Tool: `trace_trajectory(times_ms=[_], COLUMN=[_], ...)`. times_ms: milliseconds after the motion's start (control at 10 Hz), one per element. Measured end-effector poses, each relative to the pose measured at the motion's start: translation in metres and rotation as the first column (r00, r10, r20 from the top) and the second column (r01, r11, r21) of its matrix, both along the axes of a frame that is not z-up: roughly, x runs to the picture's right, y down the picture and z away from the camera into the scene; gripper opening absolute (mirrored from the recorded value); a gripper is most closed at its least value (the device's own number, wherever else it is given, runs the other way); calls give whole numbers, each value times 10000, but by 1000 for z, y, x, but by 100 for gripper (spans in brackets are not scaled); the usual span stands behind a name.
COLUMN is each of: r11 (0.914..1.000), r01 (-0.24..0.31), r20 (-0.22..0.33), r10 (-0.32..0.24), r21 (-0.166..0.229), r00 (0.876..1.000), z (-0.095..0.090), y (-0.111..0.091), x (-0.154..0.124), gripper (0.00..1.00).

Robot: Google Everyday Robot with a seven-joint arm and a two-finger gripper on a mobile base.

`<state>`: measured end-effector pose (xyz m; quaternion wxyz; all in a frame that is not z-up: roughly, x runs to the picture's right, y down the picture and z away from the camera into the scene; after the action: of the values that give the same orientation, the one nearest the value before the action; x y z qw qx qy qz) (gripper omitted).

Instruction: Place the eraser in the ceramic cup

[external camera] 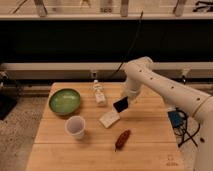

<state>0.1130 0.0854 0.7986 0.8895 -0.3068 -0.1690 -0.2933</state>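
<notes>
The white ceramic cup (75,126) stands upright on the wooden table (150,135), left of centre near the front. My gripper (122,104) hangs from the white arm above the table's middle, shut on the black eraser (120,105), held in the air just above and right of the pale cream block (110,119). The eraser is well to the right of the cup and a little behind it.
A wide green bowl (65,101) sits at the back left. A small clear bottle (99,93) stands behind the cream block. A reddish-brown elongated object (122,139) lies near the front centre. A blue item (176,120) and cables are off the table's right edge.
</notes>
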Motion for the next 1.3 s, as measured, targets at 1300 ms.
trace_trajectory(times_ms=[1300], r11=[9737], r01=[1826], r20=[2133], r10=[-2088], r21=[1362], r00=[9544], z=[-51], y=[18], x=[-106], gripper=[0])
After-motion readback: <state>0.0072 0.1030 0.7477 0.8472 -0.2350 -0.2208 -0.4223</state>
